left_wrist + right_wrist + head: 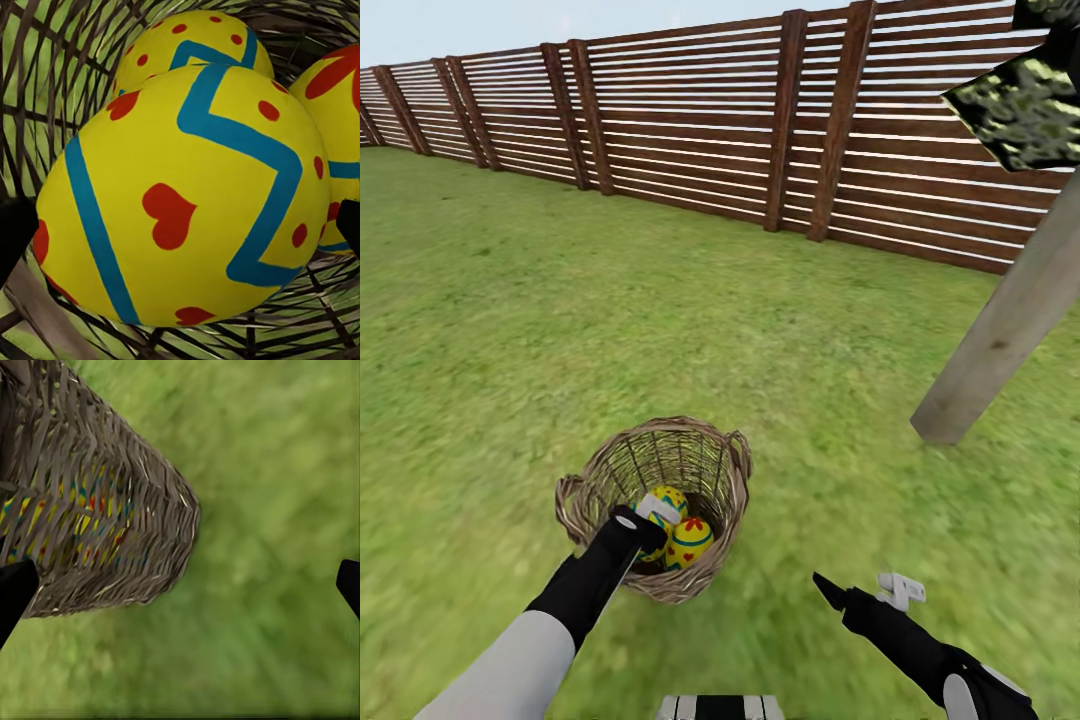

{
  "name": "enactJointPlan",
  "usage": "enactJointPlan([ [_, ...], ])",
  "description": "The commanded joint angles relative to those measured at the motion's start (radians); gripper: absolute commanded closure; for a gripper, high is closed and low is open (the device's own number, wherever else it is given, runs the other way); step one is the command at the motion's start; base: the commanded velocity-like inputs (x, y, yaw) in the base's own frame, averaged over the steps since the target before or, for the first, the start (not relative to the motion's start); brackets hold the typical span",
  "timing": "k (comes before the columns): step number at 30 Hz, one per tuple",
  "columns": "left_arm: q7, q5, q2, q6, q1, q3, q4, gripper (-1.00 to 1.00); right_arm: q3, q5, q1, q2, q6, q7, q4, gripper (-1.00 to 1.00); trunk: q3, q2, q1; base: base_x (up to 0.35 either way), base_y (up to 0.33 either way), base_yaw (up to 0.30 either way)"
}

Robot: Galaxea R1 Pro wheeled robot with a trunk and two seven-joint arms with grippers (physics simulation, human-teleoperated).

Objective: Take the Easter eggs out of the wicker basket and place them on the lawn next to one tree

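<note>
- While the lawn is lying bare out to the slatted fence, nothing of the task is resting on the grass yet; I judge this to be the first step, the picking of an egg.
- The tree is leaning into the head view at the robot's right, its pale trunk meeting the grass not far from the basket; it looks a handy drop spot.
- The wicker basket is sitting upright on the grass just ahead of the robot, with all three Easter eggs inside, pressed together.
- The left gripper is reaching down inside the basket, its fingertips standing apart on either side of the nearest egg and not yet clamped.
- The right gripper is hovering low over bare grass beside the basket, fingers spread wide, holding nothing.
- Next move, as I judge it: closing the left fingers squarely on the egg's widest part, then lifting straight up clear of the braided rim before swinging toward the trunk.
</note>
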Motion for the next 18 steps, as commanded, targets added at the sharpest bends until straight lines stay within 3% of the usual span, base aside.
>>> enactJointPlan([
  [1, 0.000, -0.010, 0.000, 0.004, 0.000, -0.001, -0.003, -1.00, -0.003, -0.004, -0.001, 0.001, 0.008, 0.003, -0.001, -1.00, -0.001, 0.000, 0.000, 0.000, 0.000, 0.000],
  [8, 0.062, -0.008, 0.000, 0.000, 0.001, 0.002, -0.005, -1.00, -0.003, -0.004, -0.001, 0.001, 0.008, 0.003, -0.001, -1.00, -0.001, 0.000, 0.000, 0.000, 0.000, 0.000],
  [14, 0.071, -0.008, -0.001, -0.001, 0.001, 0.004, -0.006, -1.00, -0.003, -0.004, -0.001, 0.001, 0.008, 0.003, -0.001, -1.00, -0.001, 0.000, 0.000, 0.000, 0.000, 0.000],
  [18, 0.073, -0.007, -0.001, -0.003, 0.001, 0.004, -0.006, -1.00, -0.003, -0.004, -0.002, 0.001, 0.008, 0.003, -0.001, -1.00, -0.016, -0.001, 0.002, 0.000, 0.000, 0.000],
])
